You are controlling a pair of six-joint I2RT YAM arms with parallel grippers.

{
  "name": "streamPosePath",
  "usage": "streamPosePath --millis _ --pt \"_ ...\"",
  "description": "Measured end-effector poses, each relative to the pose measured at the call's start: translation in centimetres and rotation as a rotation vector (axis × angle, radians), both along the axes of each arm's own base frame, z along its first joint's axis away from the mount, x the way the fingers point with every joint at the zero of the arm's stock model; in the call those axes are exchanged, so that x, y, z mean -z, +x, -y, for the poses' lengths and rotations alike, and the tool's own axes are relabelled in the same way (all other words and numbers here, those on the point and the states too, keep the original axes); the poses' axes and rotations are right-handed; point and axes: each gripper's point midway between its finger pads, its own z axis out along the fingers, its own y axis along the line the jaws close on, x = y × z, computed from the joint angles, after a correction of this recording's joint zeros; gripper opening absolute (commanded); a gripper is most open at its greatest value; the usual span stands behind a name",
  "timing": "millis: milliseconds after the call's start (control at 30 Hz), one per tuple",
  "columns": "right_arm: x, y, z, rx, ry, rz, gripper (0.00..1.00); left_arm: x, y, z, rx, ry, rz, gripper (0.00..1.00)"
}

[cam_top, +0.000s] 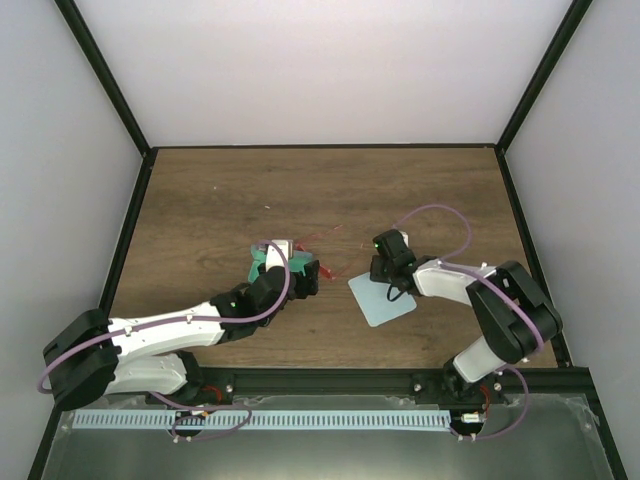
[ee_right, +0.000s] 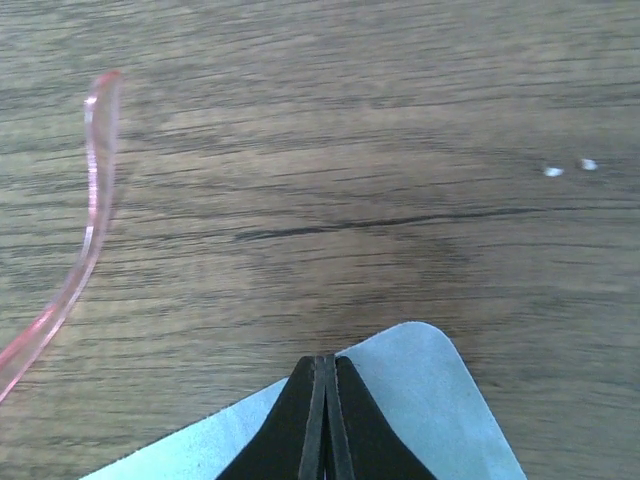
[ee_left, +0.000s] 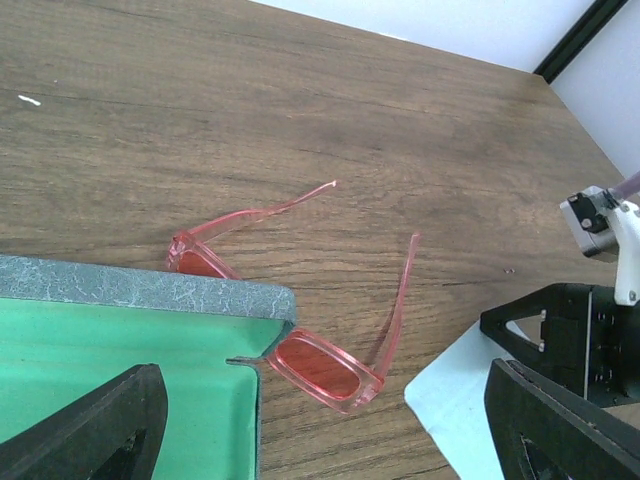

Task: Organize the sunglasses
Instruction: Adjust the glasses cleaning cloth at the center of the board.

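The sunglasses [ee_left: 320,365] have red translucent lenses and lie on the wood with both arms unfolded; one lens is partly hidden behind the rim of the open grey-blue case [ee_left: 130,285] with green lining. In the top view the sunglasses [cam_top: 322,252] lie just right of the case [cam_top: 262,262]. My left gripper [ee_left: 325,410] is wide open above the case's edge and the near lens, and holds nothing. My right gripper [ee_right: 325,360] is shut, its tips at the far corner of the light blue cloth [ee_right: 430,400]. One sunglasses arm [ee_right: 90,220] shows at the left.
The cloth [cam_top: 385,300] lies flat on the wooden table right of the sunglasses, under my right gripper [cam_top: 385,268]. Black frame rails [cam_top: 130,210] and white walls border the table at the back, left and right. My left gripper [cam_top: 300,272] is close to the right one.
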Motion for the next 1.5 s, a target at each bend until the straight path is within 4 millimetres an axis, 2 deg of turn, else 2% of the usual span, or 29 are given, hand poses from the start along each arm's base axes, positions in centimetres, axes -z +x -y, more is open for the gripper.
streamPosePath --millis 233,333,433,533,633,833,1000,1133,1500 --pt "-0.4 -1.0 2.1 0.06 -0.047 -0.004 0.01 0.0 0.0 0.0 0.0 0.001 -0.002 0.89" --pt "-2.2 -2.1 2.3 0.043 0.0 0.05 0.01 0.1 0.0 0.0 0.001 0.002 -0.002 0.89" --pt "-4.9 -2.7 1.6 0.007 0.088 0.121 0.01 0.1 0.0 0.0 0.002 0.003 -0.003 0.89" --pt "-5.9 -3.2 0.1 -0.047 0.17 0.118 0.01 0.1 0.0 0.2 0.007 0.001 -0.006 0.89" --pt "-5.4 -4.3 -0.9 -0.095 0.225 0.077 0.01 0.0 -0.1 0.5 0.017 -0.005 -0.009 0.89" --pt "-4.0 -5.5 -1.2 -0.129 0.236 0.015 0.02 0.0 -0.1 0.6 0.023 -0.007 -0.011 0.88" --pt "-1.4 -6.4 -1.5 -0.147 0.226 -0.074 0.03 0.0 -0.1 0.6 0.022 -0.008 -0.012 0.89" --pt "-0.1 -7.6 -1.5 -0.161 0.234 -0.116 0.05 0.0 -0.1 0.5 0.018 -0.009 -0.012 0.89" --pt "0.0 -8.9 -2.2 -0.205 0.256 -0.115 0.06 -1.5 -0.2 0.4 0.016 -0.05 0.008 0.89"
